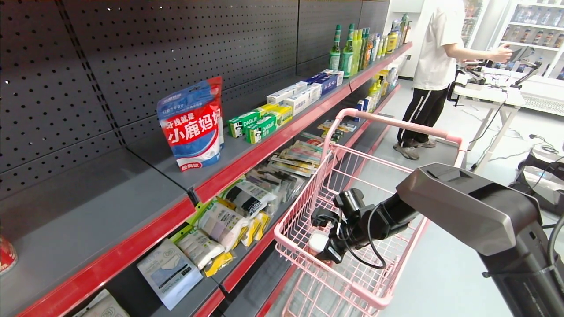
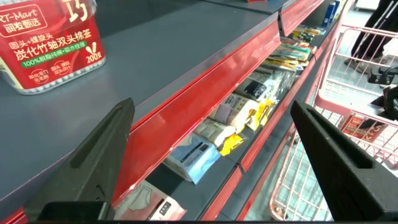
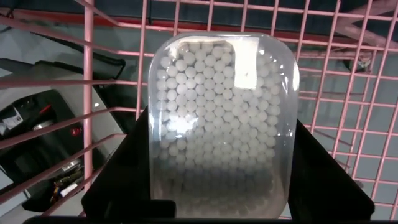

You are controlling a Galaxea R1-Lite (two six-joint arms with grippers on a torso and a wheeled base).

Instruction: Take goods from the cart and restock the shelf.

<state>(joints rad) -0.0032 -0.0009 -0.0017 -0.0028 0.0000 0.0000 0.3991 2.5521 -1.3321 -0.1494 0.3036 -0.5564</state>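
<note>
While hanging inside the pink cart (image 1: 348, 290), clenching the right gripper (image 1: 324, 246) on a clear tub of cotton swabs (image 3: 224, 124), fingers pressing both its sides, cart mesh showing beneath. Holding that tub within the basket walls, on the shelf side, not yet over the shelf (image 1: 88, 220). Hovering the left gripper (image 2: 211, 104) just off the shelf's red front edge, fingers (image 2: 93, 162) spread wide and grasping nothing, near a red-labelled cotton swab tub (image 2: 53, 43) standing upright on the grey deck. Judging the job as partway: that tub, a red-and-blue pouch (image 1: 194, 123) and toothpaste boxes (image 1: 257, 123) already sitting up there, bare deck lying between. Remaining, probably: lifting the gripped tub over the cart rim, carrying it across, setting it beside its match.
</note>
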